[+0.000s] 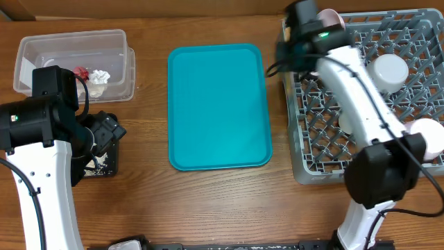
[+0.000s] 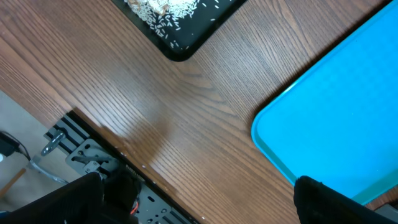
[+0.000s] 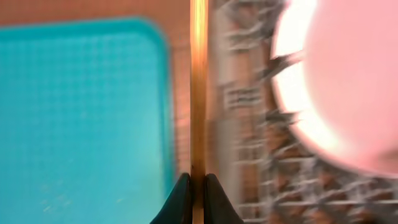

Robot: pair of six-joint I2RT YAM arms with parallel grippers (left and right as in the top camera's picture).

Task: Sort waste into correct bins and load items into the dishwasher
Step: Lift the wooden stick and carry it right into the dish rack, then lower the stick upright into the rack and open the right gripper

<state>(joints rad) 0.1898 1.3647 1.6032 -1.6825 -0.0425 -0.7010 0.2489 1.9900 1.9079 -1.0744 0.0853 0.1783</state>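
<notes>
- While the thin wooden stick is pinched partway along its length by the clenched tips of the right gripper, it lies across the wrist camera's view, over the strip of table between the teal serving tray and the dish rack.
- The step in hand looks like loading the stick into the rack. The overhead view puts the gripper at the rack's far left corner, near the pink bowl.
- To do it well, carry the stick fully over the lattice first. Then lower it across several pegs or into a cell, so it cannot slip through or roll off the rim.
- Keep its free ends away from the pink bowl and the small white cup. The wrist view is blurred, so the clearance is hard to tell.
- Let go only once the stick rests on the rack.
- The left gripper hangs spread wide and empty just beside the black tray with its rice-like crumbs.
- The red wrapper and white napkin lie in the clear tub.
</notes>
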